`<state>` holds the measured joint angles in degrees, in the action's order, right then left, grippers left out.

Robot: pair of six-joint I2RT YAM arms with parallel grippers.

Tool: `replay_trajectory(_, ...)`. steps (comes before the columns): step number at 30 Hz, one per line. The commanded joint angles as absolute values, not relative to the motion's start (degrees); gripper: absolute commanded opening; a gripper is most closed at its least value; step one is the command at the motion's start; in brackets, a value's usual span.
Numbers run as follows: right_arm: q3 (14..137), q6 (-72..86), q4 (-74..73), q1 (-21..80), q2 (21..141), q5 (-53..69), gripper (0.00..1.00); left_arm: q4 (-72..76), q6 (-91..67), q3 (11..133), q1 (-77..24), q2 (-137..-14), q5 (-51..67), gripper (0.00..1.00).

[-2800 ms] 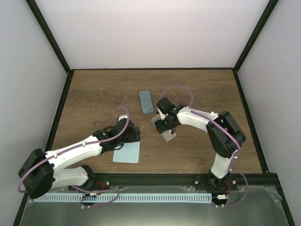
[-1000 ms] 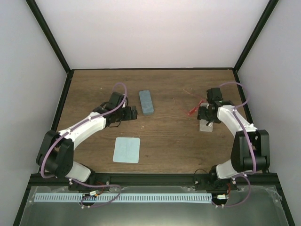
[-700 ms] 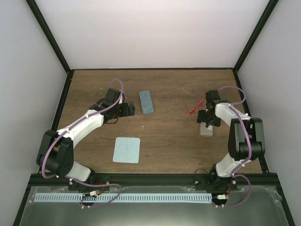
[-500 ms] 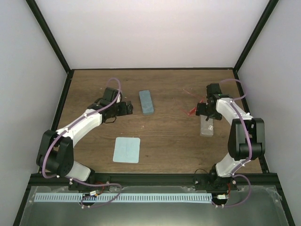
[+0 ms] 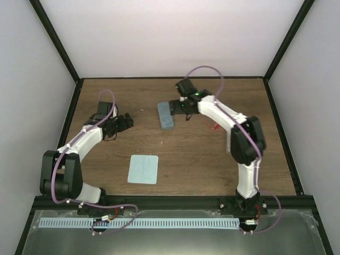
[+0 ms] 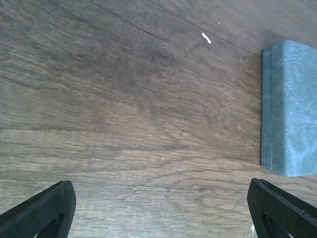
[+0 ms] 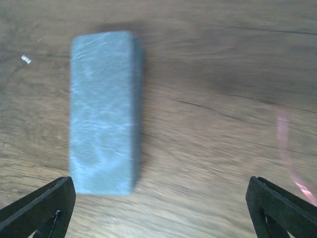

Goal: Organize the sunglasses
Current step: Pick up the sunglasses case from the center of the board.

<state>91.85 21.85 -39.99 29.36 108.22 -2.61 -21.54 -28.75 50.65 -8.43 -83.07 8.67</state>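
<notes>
Wood-grain table boxed in by plain white walls and a black frame, nothing fancy. Far left, the left gripper sits over bare wood toward the back left of the table. On its wrist cam the two black fingertips poke in at the bottom corners, so the jaws are spread really wide with nothing between them but table, and they're not touching anything as far as I can see. Nearer the front a pale teal cloth lies flat on its own, well apart from both arms. Next over is the blue-grey case, closed and lying flat, with a tiny white speck on the wood near it. The case also peeks into the right edge of the left wrist view. The right gripper reaches across and hangs right by the back end of that case. Its fingertips are way apart too, jaws wide open and holding nothing, with the case lying ahead on the left finger's side. Sunglasses: a thin curved strip of the pink pair shows blurry at the right edge of the right wrist view, on the table, apart from the case. The red-orange sunglasses only show as a small red bit on the wood, just beside the right arm, mostly hidden
</notes>
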Motion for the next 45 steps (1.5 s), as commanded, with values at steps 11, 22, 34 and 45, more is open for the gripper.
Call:
replay_trajectory(11, 117.00, 22.60, -48.49, 37.97, 132.63, -3.03, 0.99, -24.59, -23.56, 50.31, -5.29, -79.93, 11.31, 0.97)
replay_trajectory(22, 118.24, 23.41, -49.24, 38.41, 136.48, -4.09, 0.87, -24.97, -21.97, 49.17, -3.57, -80.02, 12.78, 0.97)
replay_trajectory(34, 118.23, 23.46, -49.74, 38.41, 132.56, -2.74, 0.66, -22.95, -23.04, 47.47, -3.35, -78.83, 13.27, 0.97)
replay_trajectory(45, 106.44, 20.19, -41.22, 36.91, 119.07, 12.42, 0.52, -17.11, -27.59, 48.91, -3.55, -79.71, 23.83, 0.97)
